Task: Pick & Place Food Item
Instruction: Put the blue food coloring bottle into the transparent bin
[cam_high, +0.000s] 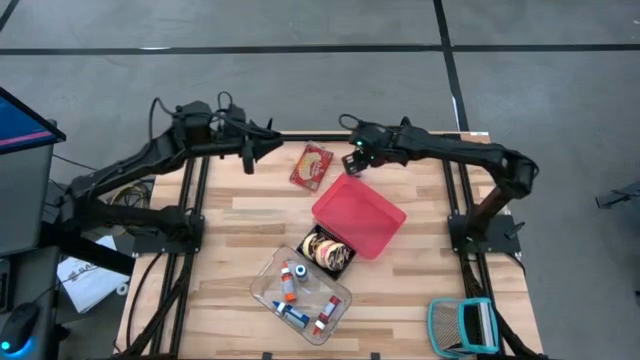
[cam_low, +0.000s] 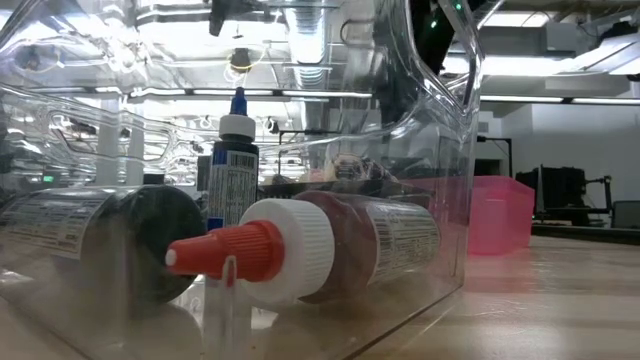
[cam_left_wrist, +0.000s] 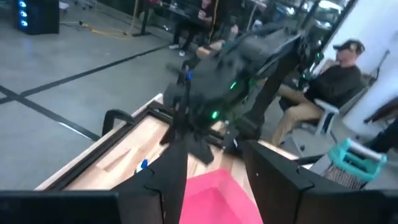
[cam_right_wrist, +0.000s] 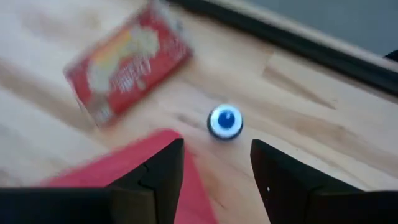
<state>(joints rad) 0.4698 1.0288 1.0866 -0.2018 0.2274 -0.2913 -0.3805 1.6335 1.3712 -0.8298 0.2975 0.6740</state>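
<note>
Here, right claw (cam_right_wrist: 214, 163) spread empty above a small blue-and-white bottle (cam_right_wrist: 225, 121); best lowered straight, centred. Red packet (cam_high: 311, 165) toward ten o'clock. Left claw (cam_left_wrist: 211, 177) spread, empty.

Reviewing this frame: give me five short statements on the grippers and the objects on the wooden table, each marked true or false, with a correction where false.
1. The red snack packet lies flat on the wooden table, between the two grippers. True.
2. The right gripper holds the red snack packet. False: its fingers are open and empty, hovering beside the pink plastic bin's far corner.
3. The clear plastic container holds several small bottles. True.
4. The pink plastic bin sits on the floor. False: it rests on the table, beside the clear container.
5. The left gripper is shut on a bottle. False: it is open and empty, near the table's far edge.
</note>
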